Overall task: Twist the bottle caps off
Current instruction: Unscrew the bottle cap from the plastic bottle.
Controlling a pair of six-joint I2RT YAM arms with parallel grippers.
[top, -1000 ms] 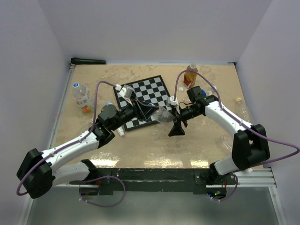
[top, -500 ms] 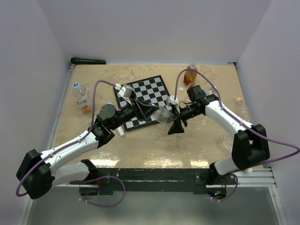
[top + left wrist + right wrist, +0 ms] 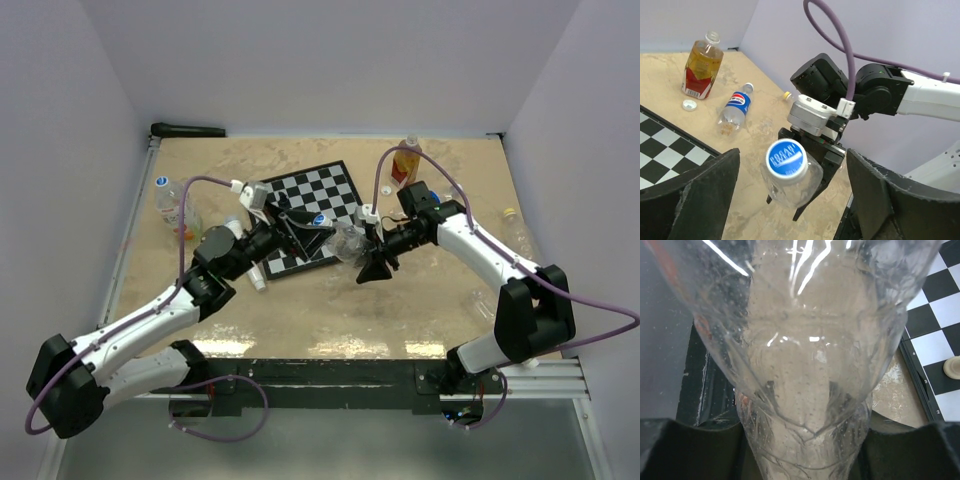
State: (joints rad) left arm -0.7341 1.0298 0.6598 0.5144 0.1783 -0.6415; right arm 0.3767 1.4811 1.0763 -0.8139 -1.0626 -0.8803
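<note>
The right end effector [image 3: 372,260] grips a clear plastic bottle [image 3: 790,189]. Its round blue screw cap [image 3: 786,159] is still on the neck, untouched between the wide-open left end effector [image 3: 310,230].

I see a blue cap [image 3: 786,158] with white letters on the clear bottle [image 3: 790,190]. The board [image 3: 310,205] has black and white squares. The table [image 3: 400,310] is sandy tan with pale patches. The far bottle [image 3: 701,70] is amber with a red label. The loose cap [image 3: 688,104] is white. The cable [image 3: 850,75] is purple.
</note>
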